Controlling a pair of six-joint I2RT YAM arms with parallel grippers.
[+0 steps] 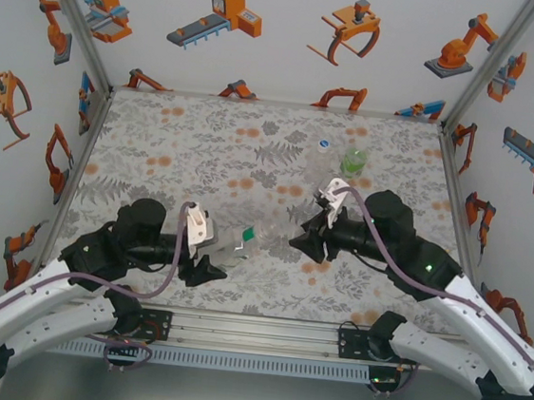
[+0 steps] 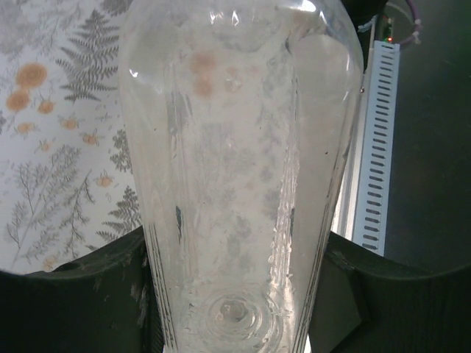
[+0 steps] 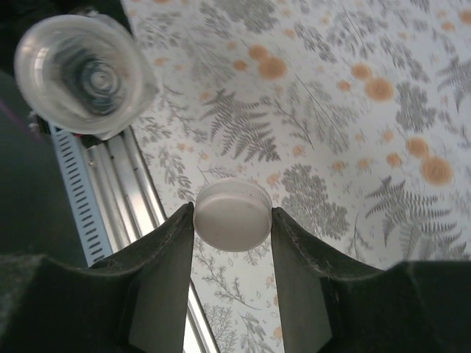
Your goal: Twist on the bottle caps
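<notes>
My left gripper (image 1: 211, 263) is shut on a clear bottle (image 1: 241, 243) with a white-and-green label, held on its side above the table with its neck pointing right. From the left wrist, the bottle (image 2: 235, 169) stands between the dark fingers (image 2: 88, 294), its base nearest the camera. My right gripper (image 1: 298, 245) is just right of the neck. It is shut on a white bottle cap (image 3: 233, 215), pinched by its rim between the fingertips. The bottle's open mouth (image 3: 77, 73) is at upper left, apart from the cap.
Two more bottles stand at the back right of the flowered table (image 1: 176, 152): one with a bluish cap (image 1: 323, 145) and one with a green label (image 1: 353, 163). A metal rail (image 1: 253, 330) runs along the near edge. Walls close in the sides and back.
</notes>
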